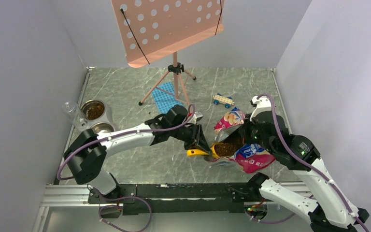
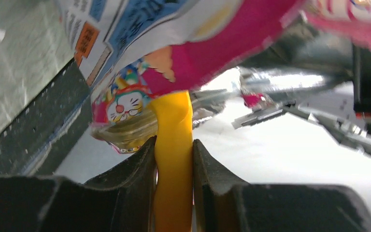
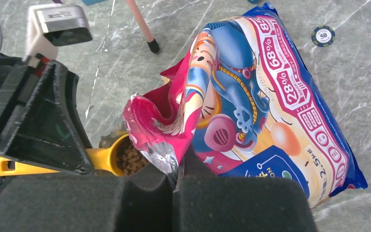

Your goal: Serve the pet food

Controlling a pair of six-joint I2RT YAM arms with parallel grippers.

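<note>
The pet food point(image 1: 228, 146) is brown kibble in the open mouth of the pink-and-blue foil bag point(image 1: 249, 155), which lies right of centre. My left gripper point(image 1: 196, 141) is shut on the handle of the yellow scoop point(image 1: 196, 152). The scoop's bowl is at the bag mouth. The left wrist view shows the fingers point(image 2: 142, 166) clamping the yellow handle point(image 2: 173, 125) under the bag point(image 2: 140, 43). In the right wrist view the scoop point(image 3: 105, 155) holds kibble point(image 3: 131, 158). My right gripper point(image 3: 176, 171) is shut on the bag's torn rim point(image 3: 162, 145), holding the bag point(image 3: 256, 96) open.
Two metal bowls stand at the left edge: one point(image 1: 94, 110) holds kibble, the other point(image 1: 102, 128) is nearer. A clear cup point(image 1: 70, 108) is beside them. A music stand point(image 1: 175, 67), a blue mat point(image 1: 166, 94) and a toy car point(image 1: 223, 100) are behind. A poker chip point(image 3: 323, 35) lies by the bag.
</note>
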